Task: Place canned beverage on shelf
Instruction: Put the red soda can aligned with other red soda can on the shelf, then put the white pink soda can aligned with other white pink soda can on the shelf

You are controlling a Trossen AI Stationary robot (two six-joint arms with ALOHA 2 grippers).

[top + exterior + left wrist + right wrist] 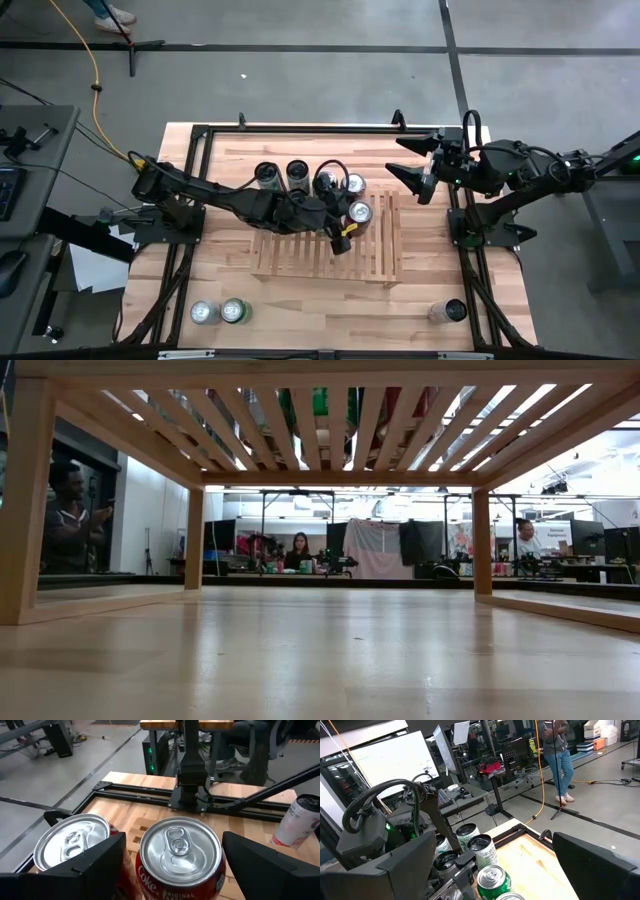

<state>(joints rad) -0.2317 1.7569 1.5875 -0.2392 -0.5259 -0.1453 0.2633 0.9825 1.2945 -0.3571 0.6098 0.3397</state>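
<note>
Looking down: the left gripper (352, 222) is out over the slatted shelf (300, 255), right at a red cola can (360, 211) standing on the shelf's far right part.
Left jaws: spread wide either side of the cola can; the left wrist view shows clear gaps between the dark fingers (97, 862) and the can (181, 855), so nothing is pinched.
Left wrist extra: a second silver-topped can (72, 842) sits just beside the red one, and a pale can (300, 822) stands farther off on the desk.
Right gripper (420, 170): parked off the shelf, above the desk's far right corner, jaws spread and empty.
Right wrist extra: a cluster of cans beyond the left arm, a green can (492, 880) nearest.
Back row: dark-topped cans (282, 176) lined up on the back part of the shelf.
Near edge: two cans (218, 312) at the left, one can (450, 311) at the right.
Low view: the shelf's underside (330, 420) and its legs, with people (298, 550) seated in the room behind; green and red cans show through the slats.
</note>
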